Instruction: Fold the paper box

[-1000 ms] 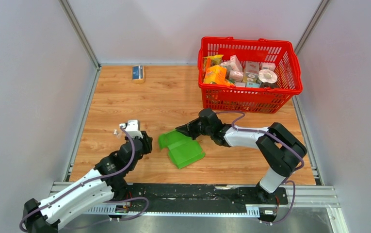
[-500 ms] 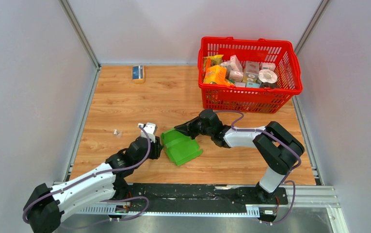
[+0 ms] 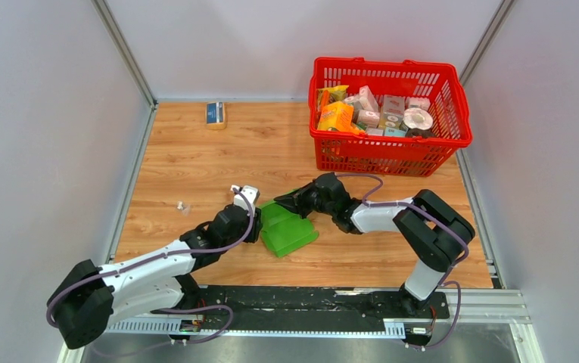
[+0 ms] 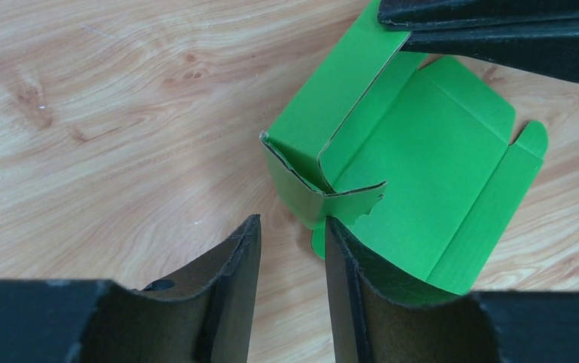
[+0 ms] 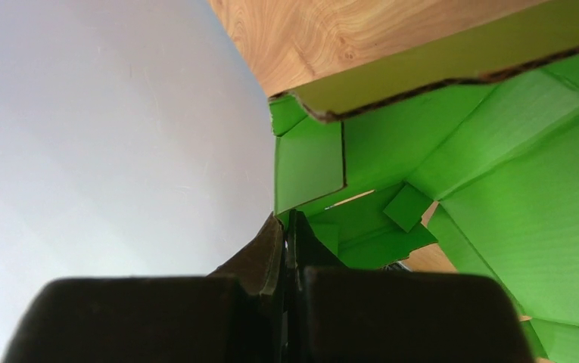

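Right now I am midway through the fold, with the paper box (image 3: 290, 231) lying on the table (image 3: 195, 162) between my two arms, well apart from the red basket (image 3: 452, 83) at the far right. Most of the box is flat, inner face up. One side wall (image 4: 331, 102) is raised along its crease, and a short end flap (image 4: 309, 200) is turned up at the corner nearest my left wrist. My right gripper (image 3: 280, 201) reaches in low from the right. Its fingers are pressed almost together, and from my right wrist the green card seems to run between their tips. The pinch itself is hidden there, so I judge it a grip on the far end of that raised wall rather than see it plainly. My left gripper (image 4: 292, 227) is parted to a moderate gap and holds nothing. The torn-edged end flap sits just ahead of the gap, close to the fingertips but, as far as I can tell, not touching them. The step in hand is squaring up this corner. The next move calls for my left fingers to ease forward around the flap, or to nudge it inward against the wall, while my right holds the wall upright. The card is thin, so I expect a gentle squeeze and a slow push will serve better than force, or the flat panel may slide across the wood.
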You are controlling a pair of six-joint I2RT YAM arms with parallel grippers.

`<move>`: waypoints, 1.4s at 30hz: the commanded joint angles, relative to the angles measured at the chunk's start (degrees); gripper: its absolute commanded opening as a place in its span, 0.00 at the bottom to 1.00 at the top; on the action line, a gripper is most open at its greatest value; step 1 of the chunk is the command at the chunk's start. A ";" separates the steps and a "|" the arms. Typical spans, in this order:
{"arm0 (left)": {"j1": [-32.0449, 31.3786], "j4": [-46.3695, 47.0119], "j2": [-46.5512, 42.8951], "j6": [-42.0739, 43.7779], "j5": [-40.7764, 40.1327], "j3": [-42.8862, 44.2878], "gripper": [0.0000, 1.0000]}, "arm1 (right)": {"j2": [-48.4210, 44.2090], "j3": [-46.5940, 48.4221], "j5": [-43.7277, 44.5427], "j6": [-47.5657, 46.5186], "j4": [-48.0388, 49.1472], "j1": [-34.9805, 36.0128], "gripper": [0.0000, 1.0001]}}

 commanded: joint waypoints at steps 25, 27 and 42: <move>-8.78 22.70 10.14 -5.40 -17.67 -5.97 0.46 | 2.22 -7.39 9.76 -5.44 8.26 3.14 0.00; -8.96 23.50 9.79 -5.67 -17.76 -6.50 0.47 | 2.22 -8.01 10.03 -5.27 8.62 3.41 0.00; -12.03 22.63 20.32 -15.40 -34.18 0.43 0.47 | 1.61 -8.63 10.03 0.70 7.39 5.69 0.00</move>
